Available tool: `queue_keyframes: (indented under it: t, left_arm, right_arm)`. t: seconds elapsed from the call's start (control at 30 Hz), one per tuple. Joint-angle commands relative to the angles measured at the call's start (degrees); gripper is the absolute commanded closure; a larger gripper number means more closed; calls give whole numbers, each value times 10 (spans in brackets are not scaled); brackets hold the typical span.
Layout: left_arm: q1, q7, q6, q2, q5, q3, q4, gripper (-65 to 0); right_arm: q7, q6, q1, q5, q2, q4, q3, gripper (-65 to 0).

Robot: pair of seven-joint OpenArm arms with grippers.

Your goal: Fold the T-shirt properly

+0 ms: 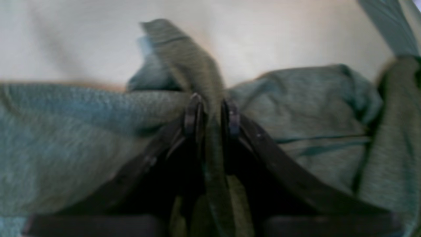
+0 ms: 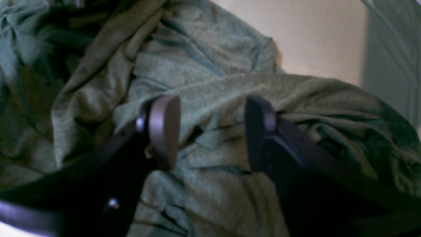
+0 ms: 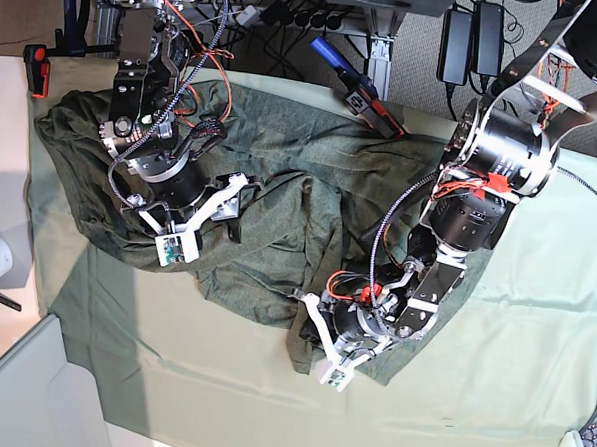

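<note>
the t-shirt (image 3: 280, 198) is seen spread in a loose, rumpled heap over the pale green cloth (image 3: 511, 365) that covers the tabletop (image 3: 9, 118), reaching from the far left corner toward the near middle. its fabric is a heathered olive-green knit, soft and finely ribbed, thrown into long creases and deep shadowed folds; a seam line is visible across one panel in the left wrist view.

the left gripper (image 3: 318, 335) is found at the near edge of the garment, low over the cloth. in the left wrist view a narrow, upright ridge of the knit is pinched between the two dark, slim fingers (image 1: 194, 115), which are drawn close together with only the fabric between them; the pinched fold rises past the fingertips as a tapered flap. the left gripper is thus closed on the t-shirt.

the right gripper (image 3: 214, 214) is held over the left part of the garment. in the right wrist view its flat, rounded, matt dark pads (image 2: 164, 128) are set well apart, with wrinkled cloth seen lying between and beneath them; nothing is clamped, so the right gripper is open. whether the pads touch the fabric cannot be told.

white printed parts and red and orange wiring are carried on both arms.
</note>
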Motion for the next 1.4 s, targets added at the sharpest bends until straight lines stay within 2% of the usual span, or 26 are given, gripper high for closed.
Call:
queue_keyframes:
  t: [0.0, 0.1, 0.13, 0.33, 0.47, 0.57, 0.7, 0.77, 0.93, 1.2, 1.3, 1.37]
  left_arm:
    - [-21, -12, -9, 4, -3, 0, 20, -174]
    - [-27, 20, -8, 4, 7, 0, 40, -416]
    - [-27, 30, -8, 4, 7, 0, 47, -457]
    - [-23, 41, -8, 4, 8, 0, 58, -462]
    - [-10, 26, -6, 4, 56, 8, 58, -462]
    - [-3, 21, -3, 4, 79, 42, 58, -462]
    - [-3, 20, 74, 4, 94, 117, 58, -462]
    - [-3, 17, 100, 4, 97, 148, 58, -462]
    - [-7, 18, 130, 4, 110, 167, 59, -462]
    - [-4, 46, 131, 4, 126, 167, 59, -461]
    - [-4, 73, 179, 4, 148, 167, 64, -461]
    - [-3, 92, 195, 4, 159, 167, 73, -461]
  right_arm:
    - [13, -3, 6, 3, 5, 12, 3, -314]
    - [13, -3, 6, 3, 5, 12, 3, -314]
    - [13, -3, 6, 3, 5, 12, 3, -314]
    - [13, -3, 6, 3, 5, 12, 3, -314]
    - [13, -3, 6, 3, 5, 12, 3, -314]
    - [13, -4, 6, 6, 5, 12, 3, -314]
    - [13, -4, 6, 11, 5, 12, 3, -314]
    - [13, -3, 6, 11, 5, 11, 3, -314]
    - [13, -3, 6, 11, 5, 12, 3, -314]
    - [14, -3, 6, 11, 5, 11, 3, -314]
    - [18, -3, 6, 11, 5, 12, 3, -314]
    - [24, -3, 6, 11, 5, 11, 3, -314]
